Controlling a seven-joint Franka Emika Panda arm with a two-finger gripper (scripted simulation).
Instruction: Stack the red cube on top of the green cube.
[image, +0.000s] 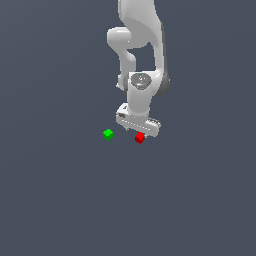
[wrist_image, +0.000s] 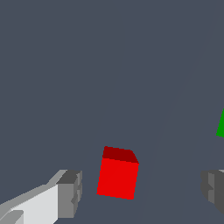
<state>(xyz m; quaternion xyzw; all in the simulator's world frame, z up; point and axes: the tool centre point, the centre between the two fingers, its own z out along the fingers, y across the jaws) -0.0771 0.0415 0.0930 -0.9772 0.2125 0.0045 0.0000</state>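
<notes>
So the arm is hanging right over the red cube (image: 139, 137) here, with the gripper (image: 139, 131) low above it but not down around it yet. In the wrist view the fingers (wrist_image: 70, 194) are spread wide, nothing held, and the red cube (wrist_image: 117, 174) sits in the gap between them, closer to the one pad than to the other, so it looks a bit off-centre rather than dead in the middle. No contact on either side as far as the wrist view shows; there's clear floor between each pad and the cube. The cube's faces also look slightly turned relative to the line between the pads, so the pinch may not land perfectly flat, though that's a guess from the angle. The green cube (image: 108, 134) is sitting on the floor off toward the exterior view's left of the red one, near but clearly apart, and it only peeks in at the edge of the wrist view (wrist_image: 221, 124). Both cubes are the same little size, so there's no long axis to worry about. Judging from this, the next bit is a straight drop and a squeeze, maybe with a small sideways nudge first, then a carry over toward the green.
</notes>
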